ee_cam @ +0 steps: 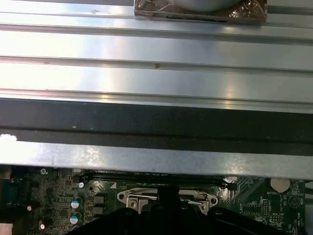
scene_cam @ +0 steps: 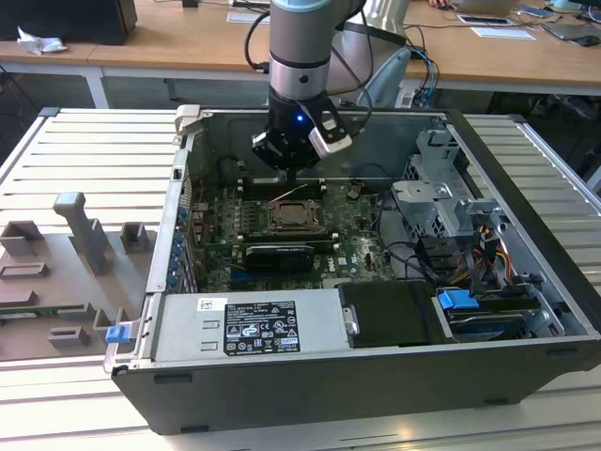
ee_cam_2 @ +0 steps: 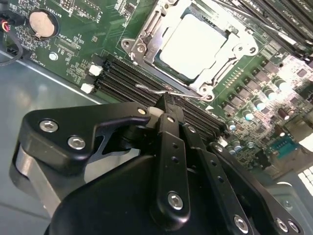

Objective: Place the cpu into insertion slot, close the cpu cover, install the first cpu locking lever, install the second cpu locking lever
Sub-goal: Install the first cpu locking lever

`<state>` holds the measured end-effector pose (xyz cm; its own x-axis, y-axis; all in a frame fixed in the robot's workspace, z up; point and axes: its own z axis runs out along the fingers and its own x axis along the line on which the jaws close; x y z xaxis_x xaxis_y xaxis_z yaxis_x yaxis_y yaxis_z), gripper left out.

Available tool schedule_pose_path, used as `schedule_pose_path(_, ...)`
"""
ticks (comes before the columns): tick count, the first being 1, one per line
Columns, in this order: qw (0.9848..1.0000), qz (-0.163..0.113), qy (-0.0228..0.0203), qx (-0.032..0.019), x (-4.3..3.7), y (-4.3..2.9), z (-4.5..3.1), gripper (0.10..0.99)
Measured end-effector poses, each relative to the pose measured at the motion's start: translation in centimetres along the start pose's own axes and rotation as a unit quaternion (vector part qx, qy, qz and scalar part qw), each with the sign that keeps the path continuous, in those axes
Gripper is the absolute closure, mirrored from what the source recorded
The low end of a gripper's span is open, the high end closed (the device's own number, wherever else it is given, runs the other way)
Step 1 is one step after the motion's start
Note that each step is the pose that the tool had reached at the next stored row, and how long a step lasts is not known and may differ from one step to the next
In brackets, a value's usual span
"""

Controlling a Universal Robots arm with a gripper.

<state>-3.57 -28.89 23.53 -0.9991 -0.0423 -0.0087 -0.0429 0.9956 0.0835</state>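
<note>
Exterior view: my gripper (scene_cam: 293, 178) hangs inside the open computer case (scene_cam: 526, 282), over the motherboard's (scene_cam: 357, 235) far edge, just behind the insertion slot (scene_cam: 294, 218). The slot sits near the middle of the board, between the memory slots (scene_cam: 282, 186) at the far side and a long black card (scene_cam: 279, 256) at the near side. Second wrist view: the cpu (ee_cam_2: 193, 44) lies flat in the insertion slot, pale top showing through the window of the cpu cover (ee_cam_2: 146, 41), which lies down over it. A thin wire locking lever (ee_cam_2: 164, 90) stands off the socket's edge, not yet tucked under its hook as far as I can judge. My fingertips (ee_cam_2: 166, 105) are drawn together, nearly touching, at that wire; whether they pinch it or only press on it I cannot tell. First wrist view: the metal rim of the socket (ee_cam: 132, 199) and the lever's (ee_cam: 194, 201) bright end show just past my fingers, under the case's far wall (ee_cam: 156, 161). Judgement: seating and covering look done; the lever step is in hand. To do it well I should keep contact near the lever's free end, push down before sideways, move slowly so the springy wire cannot slip off and flick, and stay clear of the memory slots alongside.
</note>
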Motion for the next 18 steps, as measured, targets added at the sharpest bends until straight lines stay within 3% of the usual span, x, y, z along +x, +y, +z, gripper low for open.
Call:
schedule_pose_path(9,1.0,0.0,-0.0002,-0.0044,-0.33,0.11,0.93,0.98)
schedule_pose_path(18,1.0,0.0,-0.0002,-0.0048,-1.5,0.04,1.67,0.98)
